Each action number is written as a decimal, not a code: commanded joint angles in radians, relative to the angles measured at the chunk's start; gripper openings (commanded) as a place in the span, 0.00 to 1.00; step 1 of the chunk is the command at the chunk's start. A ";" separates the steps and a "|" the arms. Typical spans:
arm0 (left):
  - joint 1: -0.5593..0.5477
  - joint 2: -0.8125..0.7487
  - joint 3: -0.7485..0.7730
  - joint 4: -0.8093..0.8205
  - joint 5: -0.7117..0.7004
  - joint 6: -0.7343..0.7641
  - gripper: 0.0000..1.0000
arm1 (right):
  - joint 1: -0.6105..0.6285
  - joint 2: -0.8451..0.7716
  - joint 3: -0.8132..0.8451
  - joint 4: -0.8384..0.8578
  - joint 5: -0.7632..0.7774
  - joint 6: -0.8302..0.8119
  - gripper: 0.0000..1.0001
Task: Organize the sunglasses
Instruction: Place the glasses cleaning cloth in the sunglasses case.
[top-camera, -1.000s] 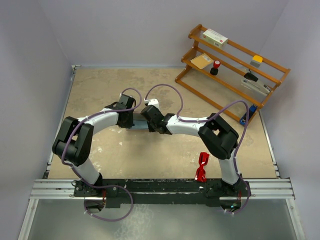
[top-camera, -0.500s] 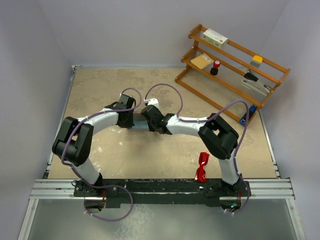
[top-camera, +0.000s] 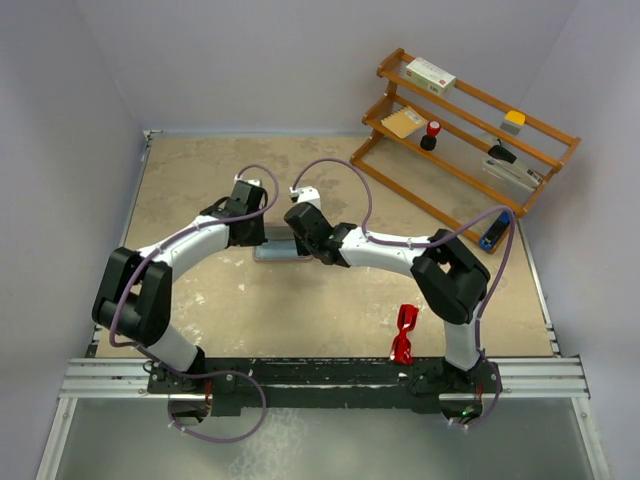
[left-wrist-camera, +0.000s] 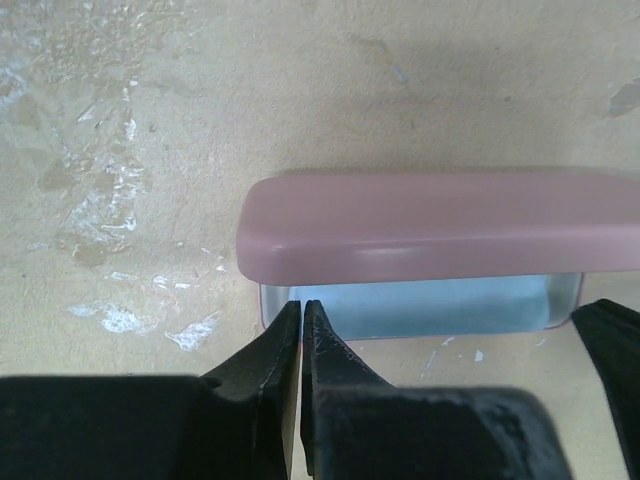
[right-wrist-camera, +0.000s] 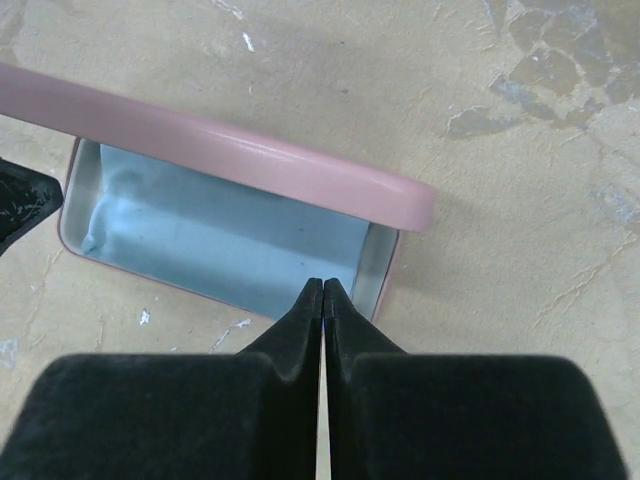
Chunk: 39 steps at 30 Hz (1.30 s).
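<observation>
On the bench (top-camera: 200, 180), a wooden rack (top-camera: 470, 150) stands at the far right corner. The pink case (left-wrist-camera: 440, 225) sits open mid-bench with a blue cloth (left-wrist-camera: 420, 305) inside. The red sunglasses (top-camera: 404, 333) lie by the near edge, toward the right. The left gripper (left-wrist-camera: 301, 308) and right gripper (right-wrist-camera: 322, 288), both pinched together and empty, point at the case.

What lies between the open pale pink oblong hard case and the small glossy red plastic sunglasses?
Nothing: only bare tan tabletop separates the pink case from the red sunglasses, shown in the top view.
</observation>
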 joint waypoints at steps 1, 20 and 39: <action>0.007 -0.037 0.011 0.052 0.051 -0.023 0.00 | -0.003 -0.018 0.011 0.031 -0.060 0.029 0.00; 0.006 0.030 -0.098 0.134 0.121 -0.086 0.00 | -0.003 0.068 -0.018 0.090 -0.195 0.091 0.00; 0.006 0.031 -0.101 0.079 0.057 -0.091 0.00 | -0.002 0.081 -0.052 0.070 -0.130 0.031 0.00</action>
